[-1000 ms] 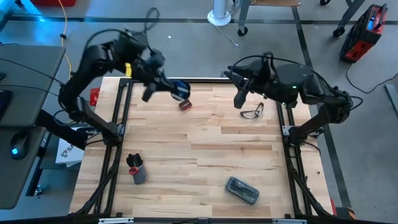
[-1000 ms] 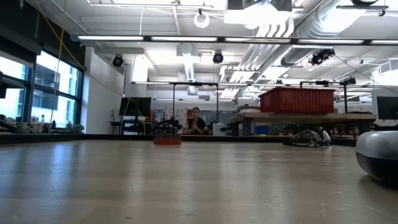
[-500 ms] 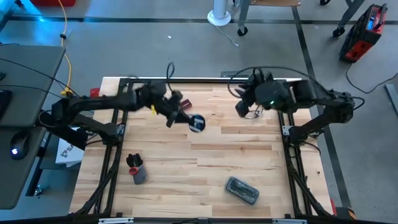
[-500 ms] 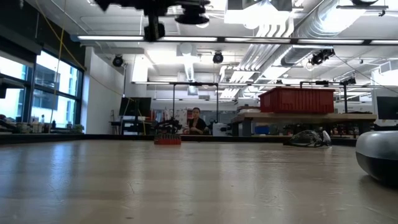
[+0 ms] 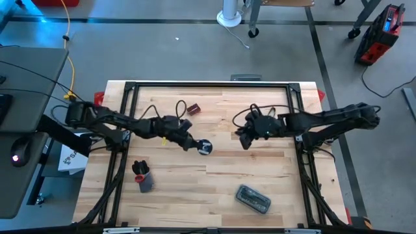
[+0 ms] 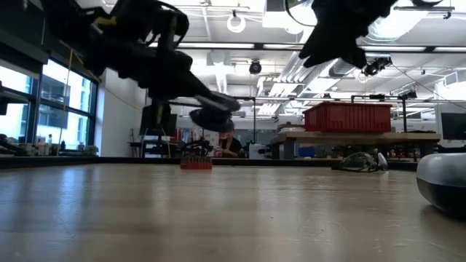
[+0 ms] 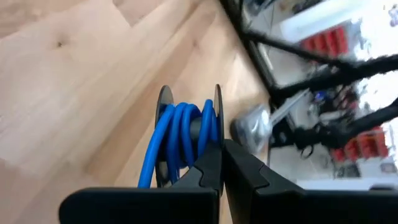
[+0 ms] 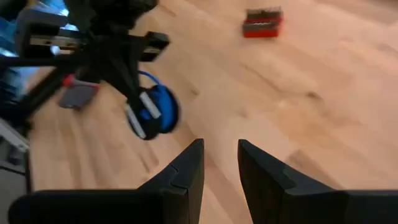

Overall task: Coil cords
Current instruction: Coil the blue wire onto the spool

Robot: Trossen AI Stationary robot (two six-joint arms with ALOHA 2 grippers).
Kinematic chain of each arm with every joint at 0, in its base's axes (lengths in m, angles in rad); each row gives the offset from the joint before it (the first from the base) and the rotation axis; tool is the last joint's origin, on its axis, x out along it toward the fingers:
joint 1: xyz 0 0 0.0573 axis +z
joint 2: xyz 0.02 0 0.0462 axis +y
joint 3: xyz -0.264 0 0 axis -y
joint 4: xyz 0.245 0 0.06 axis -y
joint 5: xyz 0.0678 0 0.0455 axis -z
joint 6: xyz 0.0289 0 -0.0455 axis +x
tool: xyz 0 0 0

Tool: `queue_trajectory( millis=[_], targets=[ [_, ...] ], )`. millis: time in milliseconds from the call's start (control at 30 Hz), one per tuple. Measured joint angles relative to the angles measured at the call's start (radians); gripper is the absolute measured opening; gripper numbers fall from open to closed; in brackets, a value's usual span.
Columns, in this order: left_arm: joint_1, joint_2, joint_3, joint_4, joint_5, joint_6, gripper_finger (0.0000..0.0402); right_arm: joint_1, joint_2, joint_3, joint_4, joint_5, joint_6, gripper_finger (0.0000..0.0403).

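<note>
A small round black reel point(image 7: 186, 127) wound with blue cord hangs above the middle of the table point(image 5: 214, 169), with my left gripper point(image 5: 197, 145) shut on it. The high view shows a blue-white patch on the reel point(image 5: 205, 147). In the low view the reel point(image 6: 211, 117) is well above the tabletop. A slack loop of cord point(image 7: 148, 163) runs back from the reel toward the fingers. My right gripper point(image 5: 242, 140) hovers to the reel's right and points at it. Its fingers point(image 8: 221, 163) stand a little apart with nothing between them. My left gripper pinches the rim of one reel flange point(image 7: 217, 121) between its two fingertips. One finger point(image 7: 208, 168) lies on the cord side and the other outside the flange. The fingers come slanting down from the table's left. The reel is lifted clear, its flanges nearly flat.
A small red and dark box point(image 5: 194, 109) lies near the far edge. A grey case point(image 5: 253, 199) sits at the near right, and a dark and red tool point(image 5: 142, 175) at the near left. Glasses point(image 6: 360, 161) lie far right. A black frame point(image 5: 208, 84) borders the table.
Both arms have come down fast from high above the far edge toward the middle of the table, and both wrists have rolled. My left gripper has carried the reel down and toward the near edge, staying shut on it. My right gripper has sunk beside it with an unchanged gap.
</note>
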Motion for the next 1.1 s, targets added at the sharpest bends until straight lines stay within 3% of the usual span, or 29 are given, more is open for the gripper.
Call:
queue_trajectory(
  millis=[167, 400, 567, 833, 1100],
  targets=[
    [-0.005, 0.106, -0.054, 0.292, -0.066, -0.034, 0.0000, 0.000, 0.001, -0.085, 0.156, -0.014, 0.038, 0.0091],
    [0.012, 0.311, -0.091, 0.439, -0.083, -0.145, 0.0000, -0.003, 0.001, -0.091, 0.153, -0.011, 0.046, 0.0091],
    [0.012, 0.437, -0.076, 0.685, -0.086, -0.253, 0.0000, -0.003, 0.001, -0.091, 0.153, -0.011, 0.050, 0.0091],
    [0.012, 0.490, -0.047, 0.680, -0.111, -0.356, 0.0017, -0.003, 0.001, -0.091, 0.153, -0.013, 0.033, 0.0091],
    [0.026, 0.488, -0.049, 0.667, -0.112, -0.387, 0.0062, -0.003, 0.001, -0.091, 0.154, -0.045, 0.003, 0.0091]
  ],
)
